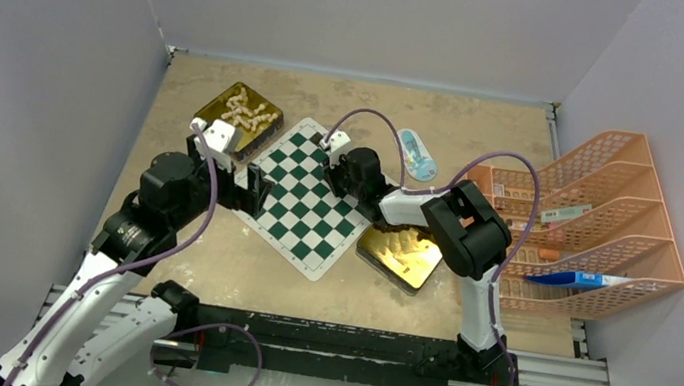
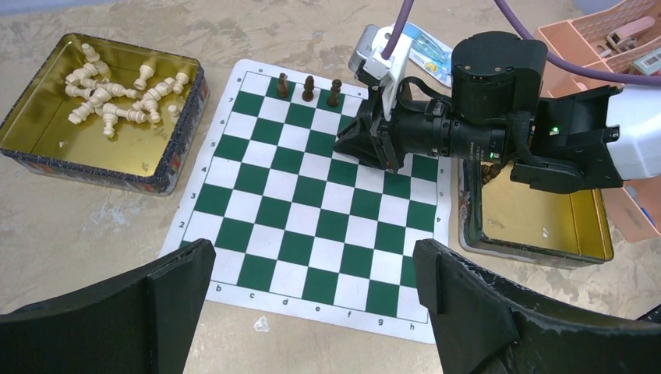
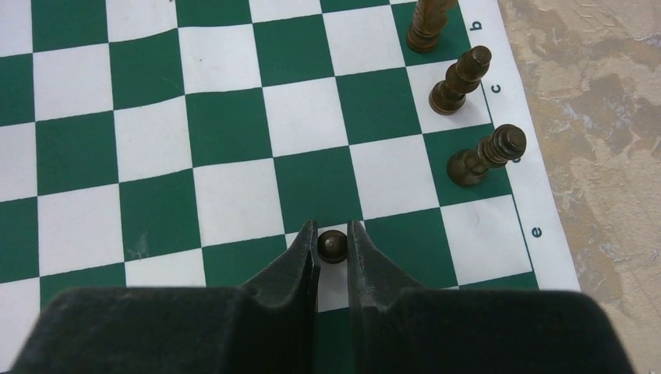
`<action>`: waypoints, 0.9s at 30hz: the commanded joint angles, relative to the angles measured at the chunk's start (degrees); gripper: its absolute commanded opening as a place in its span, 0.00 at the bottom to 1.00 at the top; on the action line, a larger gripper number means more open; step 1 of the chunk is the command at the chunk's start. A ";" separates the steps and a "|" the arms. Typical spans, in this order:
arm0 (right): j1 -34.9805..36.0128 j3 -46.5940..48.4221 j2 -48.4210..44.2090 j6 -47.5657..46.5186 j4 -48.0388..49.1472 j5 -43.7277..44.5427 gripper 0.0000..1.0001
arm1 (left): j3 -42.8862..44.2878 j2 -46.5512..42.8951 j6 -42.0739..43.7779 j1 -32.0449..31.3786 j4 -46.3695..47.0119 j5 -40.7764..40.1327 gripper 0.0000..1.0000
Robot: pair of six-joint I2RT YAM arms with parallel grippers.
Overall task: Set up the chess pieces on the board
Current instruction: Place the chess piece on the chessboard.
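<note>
Right wrist: right tool [image 3: 333, 228] flanks a dark chess piece [image 3: 333, 246], grip unclear; left tool [image 2: 314, 251] gapes wide.

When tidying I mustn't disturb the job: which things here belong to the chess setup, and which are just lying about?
Job: chessboard, dark brown pieces, cream pieces, their gold tin, second gold tin.
Lying about: orange stacked trays, blue-white packet.

A gold tin [image 1: 204, 115] lies at far left, a second tin [image 1: 401, 258] nearer; orange stacked trays [image 1: 621, 192] stand at right.
</note>
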 commanded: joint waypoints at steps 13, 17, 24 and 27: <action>0.09 0.68 -3.63 3.26 -1.12 4.12 0.10 | -0.02 -1.57 0.33 0.21 1.93 1.13 1.00; -0.10 0.86 -3.58 3.46 -0.96 6.30 0.09 | 0.00 -1.48 0.13 0.21 1.95 1.29 1.00; -1.11 1.24 -4.15 3.68 -0.32 8.34 0.09 | -0.13 -1.46 0.30 0.23 1.95 1.38 1.00; -1.37 1.58 -3.88 3.68 -0.19 9.13 0.09 | -0.15 -1.29 0.48 0.21 1.94 1.51 1.00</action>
